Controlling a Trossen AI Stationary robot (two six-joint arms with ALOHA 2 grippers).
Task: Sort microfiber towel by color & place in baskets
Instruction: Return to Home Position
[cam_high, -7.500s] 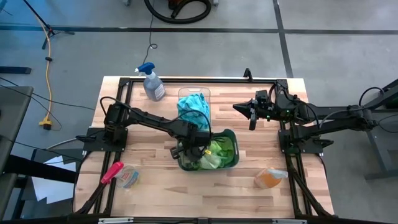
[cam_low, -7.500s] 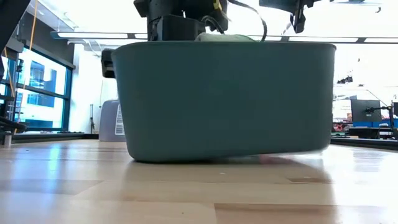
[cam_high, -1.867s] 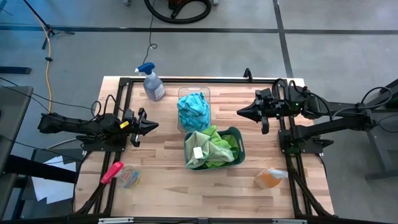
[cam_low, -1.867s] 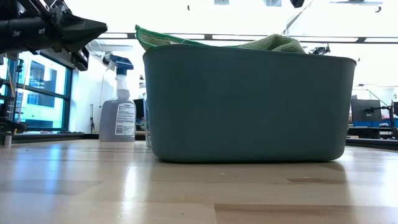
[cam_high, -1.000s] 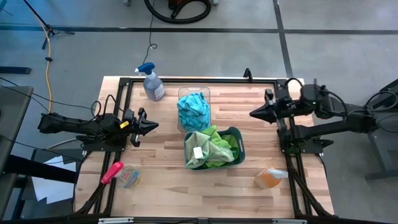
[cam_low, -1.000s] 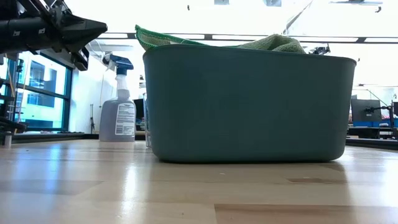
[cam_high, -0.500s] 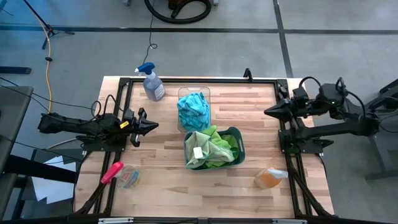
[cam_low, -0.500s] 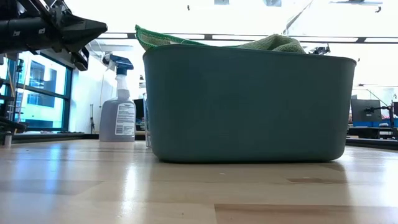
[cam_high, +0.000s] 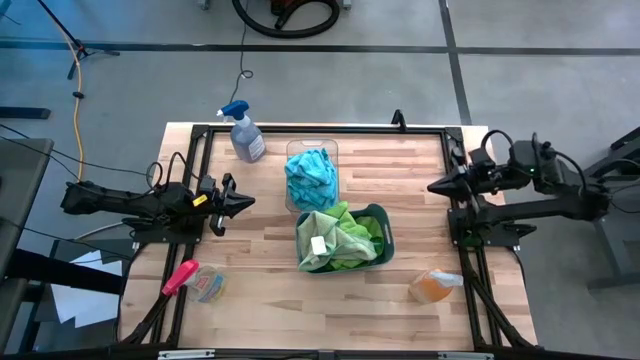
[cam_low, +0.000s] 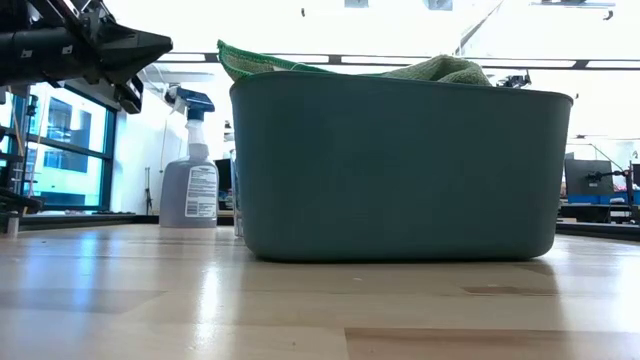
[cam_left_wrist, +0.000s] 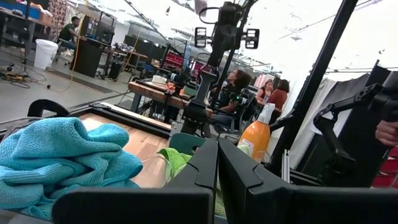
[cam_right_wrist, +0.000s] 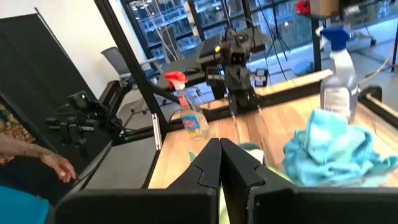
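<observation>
A wooden table (cam_high: 400, 170) carried three bottles. A spray bottle with a blue trigger (cam_high: 245, 133) stood at its back left corner. A clear bottle with a pink trigger (cam_high: 196, 281) was near its front left corner, and an orange bottle (cam_high: 434, 286) near its front right corner. Beyond the table's left side, a yellow cable (cam_high: 78, 120) lay on the grey floor.

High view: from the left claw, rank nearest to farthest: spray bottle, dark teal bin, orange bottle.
1. Spray bottle, at the back edge, nearest the left gripper.
2. Dark teal bin, mid-table.
3. Orange bottle, near the front right corner.
</observation>
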